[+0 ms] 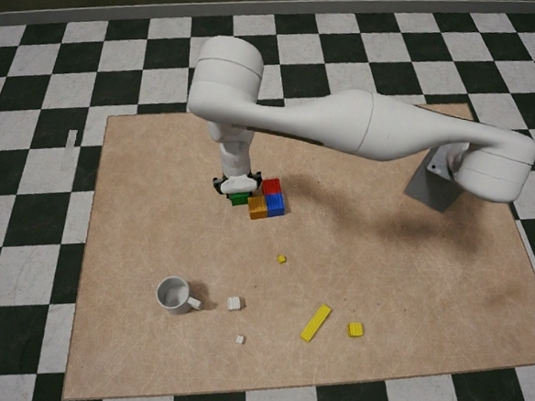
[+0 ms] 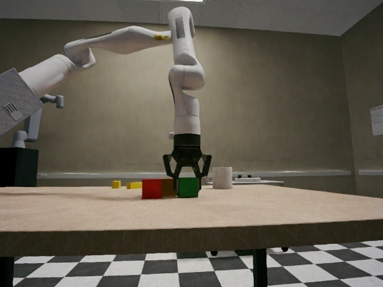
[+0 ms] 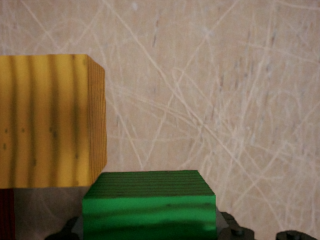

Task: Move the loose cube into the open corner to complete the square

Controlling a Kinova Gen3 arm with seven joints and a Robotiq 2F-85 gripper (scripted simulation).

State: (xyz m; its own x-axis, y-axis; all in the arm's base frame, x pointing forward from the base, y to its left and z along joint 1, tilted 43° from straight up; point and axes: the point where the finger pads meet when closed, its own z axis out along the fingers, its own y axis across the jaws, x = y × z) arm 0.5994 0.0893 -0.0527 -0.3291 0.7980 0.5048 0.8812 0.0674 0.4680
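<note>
My gripper (image 1: pixel 236 191) is shut on the green cube (image 1: pixel 238 198), which it holds low at the table, just left of the group. It shows in the exterior view (image 2: pixel 188 187) and at the bottom of the wrist view (image 3: pixel 149 205). The red cube (image 1: pixel 271 186), the blue cube (image 1: pixel 274 203) and the orange cube (image 1: pixel 257 207) stand together in an L. The open corner lies left of the red cube and behind the orange cube. The green cube sits partly to the left of that corner, next to the orange cube (image 3: pixel 50 120). Whether it touches the table I cannot tell.
A white mug (image 1: pixel 174 295) stands at the front left. Two small white blocks (image 1: pixel 234 302) (image 1: pixel 239 339), a small yellow block (image 1: pixel 281 258), a yellow bar (image 1: pixel 316 321) and a yellow cube (image 1: pixel 355 329) lie toward the front. The arm's grey base (image 1: pixel 432 179) is at the right.
</note>
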